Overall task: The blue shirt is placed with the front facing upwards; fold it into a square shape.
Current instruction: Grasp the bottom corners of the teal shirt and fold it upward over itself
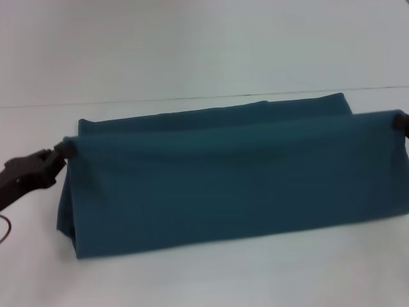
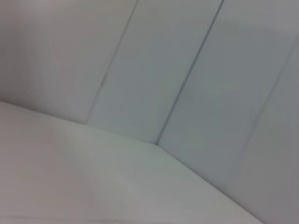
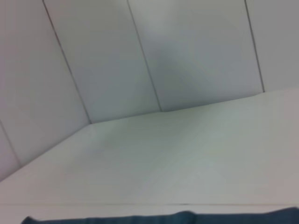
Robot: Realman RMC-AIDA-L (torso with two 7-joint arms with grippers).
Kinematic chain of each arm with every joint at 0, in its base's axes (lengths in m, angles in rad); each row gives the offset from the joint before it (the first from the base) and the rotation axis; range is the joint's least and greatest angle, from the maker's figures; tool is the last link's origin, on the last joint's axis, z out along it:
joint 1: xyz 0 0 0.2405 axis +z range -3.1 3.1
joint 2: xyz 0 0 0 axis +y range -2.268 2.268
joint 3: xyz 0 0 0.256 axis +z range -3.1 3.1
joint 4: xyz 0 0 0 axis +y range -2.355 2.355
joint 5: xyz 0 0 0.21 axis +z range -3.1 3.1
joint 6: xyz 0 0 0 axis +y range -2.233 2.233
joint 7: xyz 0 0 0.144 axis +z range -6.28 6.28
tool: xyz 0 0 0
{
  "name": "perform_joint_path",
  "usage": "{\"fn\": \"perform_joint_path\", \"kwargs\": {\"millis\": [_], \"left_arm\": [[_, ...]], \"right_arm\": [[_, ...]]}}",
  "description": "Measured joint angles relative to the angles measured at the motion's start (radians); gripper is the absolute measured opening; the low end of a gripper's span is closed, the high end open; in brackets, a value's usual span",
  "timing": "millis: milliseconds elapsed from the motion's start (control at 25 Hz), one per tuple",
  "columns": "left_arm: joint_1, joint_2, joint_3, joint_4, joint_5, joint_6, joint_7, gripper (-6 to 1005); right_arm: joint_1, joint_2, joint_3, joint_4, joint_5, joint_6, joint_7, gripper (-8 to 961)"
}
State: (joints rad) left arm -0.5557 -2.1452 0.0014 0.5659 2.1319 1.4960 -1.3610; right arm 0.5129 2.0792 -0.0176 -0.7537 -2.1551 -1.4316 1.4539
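Head view: left gripper (image 1: 64, 148) pinches one raised corner of the dark teal-blue cotton shirt (image 1: 223, 185); right gripper (image 1: 401, 121) clamps the opposite corner, fabric draped onto white table (image 1: 192, 275). Right wrist view catches only a shirt edge; left wrist, none.

The blue shirt (image 1: 230, 179) runs off the head view's right edge, and its lettering and neck label are folded out of sight. The right gripper (image 1: 401, 121) is mostly cut off there; the right wrist view catches only a shirt sliver.
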Motion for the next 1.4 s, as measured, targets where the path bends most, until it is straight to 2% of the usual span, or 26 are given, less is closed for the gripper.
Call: {"fn": "perform_joint_path", "kwargs": {"millis": [280, 400, 800, 1040, 1240, 1400], "left_arm": [[-0.044, 0.003, 0.003, -0.007, -0.03, -0.095, 0.0, 17], [-0.089, 0.005, 0.051, -0.044, -0.032, -0.23, -0.003, 17], [-0.175, 0.005, 0.104, -0.11, -0.034, -0.464, -0.004, 17], [-0.205, 0.001, 0.104, -0.118, -0.034, -0.534, -0.005, 16], [-0.217, -0.005, 0.104, -0.124, -0.053, -0.594, -0.007, 16], [-0.223, -0.005, 0.104, -0.132, -0.071, -0.635, -0.006, 16]], "right_arm": [[0.049, -0.002, -0.055, 0.011, 0.0, 0.121, 0.028, 142], [0.066, -0.006, -0.078, 0.038, 0.003, 0.173, 0.032, 144], [0.125, -0.007, -0.143, 0.118, 0.011, 0.378, 0.024, 153], [0.166, -0.004, -0.17, 0.171, 0.015, 0.509, 0.002, 158], [0.198, -0.001, -0.239, 0.222, 0.057, 0.622, -0.032, 162], [0.21, 0.003, -0.286, 0.234, 0.107, 0.663, -0.042, 165]]}}
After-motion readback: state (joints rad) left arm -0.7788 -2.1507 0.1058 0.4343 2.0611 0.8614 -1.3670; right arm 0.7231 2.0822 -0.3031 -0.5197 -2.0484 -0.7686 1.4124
